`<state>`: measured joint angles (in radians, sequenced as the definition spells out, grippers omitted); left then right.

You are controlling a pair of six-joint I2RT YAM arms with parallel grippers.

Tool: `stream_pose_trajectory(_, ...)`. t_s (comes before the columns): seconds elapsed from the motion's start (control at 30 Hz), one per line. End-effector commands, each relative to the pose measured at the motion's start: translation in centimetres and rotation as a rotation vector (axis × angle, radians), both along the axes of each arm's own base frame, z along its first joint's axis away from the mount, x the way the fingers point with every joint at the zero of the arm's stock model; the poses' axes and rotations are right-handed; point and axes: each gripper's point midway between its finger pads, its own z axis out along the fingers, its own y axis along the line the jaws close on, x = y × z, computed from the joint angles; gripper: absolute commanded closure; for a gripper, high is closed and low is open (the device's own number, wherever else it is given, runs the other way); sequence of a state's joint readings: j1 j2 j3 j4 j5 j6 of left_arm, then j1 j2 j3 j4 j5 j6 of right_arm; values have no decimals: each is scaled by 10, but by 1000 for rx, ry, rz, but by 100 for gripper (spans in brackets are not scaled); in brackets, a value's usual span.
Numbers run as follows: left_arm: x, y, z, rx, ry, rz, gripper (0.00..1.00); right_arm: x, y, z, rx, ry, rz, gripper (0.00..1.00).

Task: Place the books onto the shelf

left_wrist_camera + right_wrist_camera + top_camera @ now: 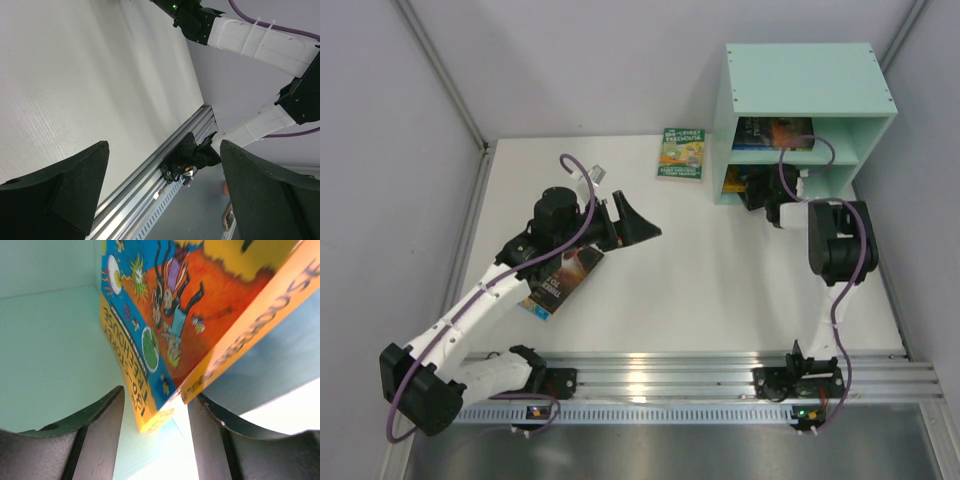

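Shelf [807, 80]: orange book [165, 315] in its lower compartment.
Right jaws: spread astride that book, I see a gap.
Left jaws: spread, empty, well left of shelf.

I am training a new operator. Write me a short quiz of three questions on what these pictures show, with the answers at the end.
1. True or false: the left gripper holds a book.
2. Where does the green book lie?
A. in the upper compartment
B. on the table, left of the shelf
C. under the left arm
3. Which compartment of the shelf does the right gripper reach into?

Key
1. False: its jaws stand open with nothing between them.
2. B
3. The lower one.
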<state>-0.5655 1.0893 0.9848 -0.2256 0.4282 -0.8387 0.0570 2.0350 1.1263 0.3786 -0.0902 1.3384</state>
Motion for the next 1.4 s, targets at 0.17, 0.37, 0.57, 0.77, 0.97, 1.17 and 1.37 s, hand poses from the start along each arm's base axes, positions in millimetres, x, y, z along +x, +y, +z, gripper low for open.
stream_pose_trajectory(0.17,6,-7,9,-26,-43,-12,2,-11,12,33,-23,-21,82,47)
stream_pose_trajectory(0.37,10,-3,4,8,-50,5,2,-15,14,44,-22,-40,103,46)
stream_pose_trajectory(0.57,16,3,1,56,-58,42,2,-29,11,49,-20,-41,112,44)
stream_pose_trajectory(0.77,47,34,-14,173,-26,213,1,-61,13,60,13,-57,127,42)
stream_pose_trajectory(0.97,88,94,-41,118,157,392,1,-105,20,69,-69,-86,188,42)
stream_pose_trajectory(1.17,109,181,-85,74,272,682,1,-174,82,61,-210,-70,348,40)
stream_pose_trajectory(1.37,107,244,-145,228,330,943,2,-235,197,49,-161,-104,527,36)
